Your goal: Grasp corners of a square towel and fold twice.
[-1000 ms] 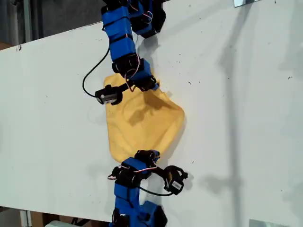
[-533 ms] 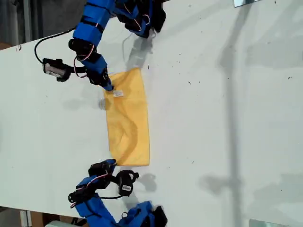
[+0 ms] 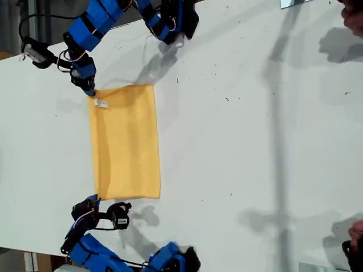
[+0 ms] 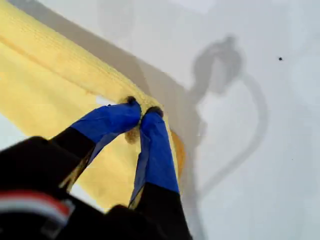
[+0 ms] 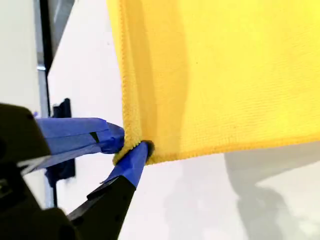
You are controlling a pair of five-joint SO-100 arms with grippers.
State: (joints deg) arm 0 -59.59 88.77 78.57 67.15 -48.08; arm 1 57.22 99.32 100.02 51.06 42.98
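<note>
The yellow towel (image 3: 125, 141) lies as a folded rectangle on the white table (image 3: 255, 141). A small white tag (image 3: 101, 103) sits at its upper left corner in the exterior view. My first gripper (image 3: 89, 89) is shut on that tagged corner, and its blue fingers pinch the towel's doubled edge (image 4: 50, 65) at the first gripper (image 4: 141, 109). At the exterior view's lower left corner of the towel, my second gripper (image 3: 93, 199) is shut on the cloth. In the second wrist view the second gripper (image 5: 134, 145) nips the towel (image 5: 225, 75) at its corner.
The arm bases stand at the table's top edge (image 3: 170, 22) and bottom edge (image 3: 170, 260) in the exterior view. A person's hand (image 3: 353, 16) shows at that view's top right, and another part of a person (image 3: 354, 241) at its bottom right.
Both grippers have moved toward the exterior view's left, dragging the towel with them. The bunched cloth now lies as a flat, folded rectangle. A person's hand has appeared at the right.
</note>
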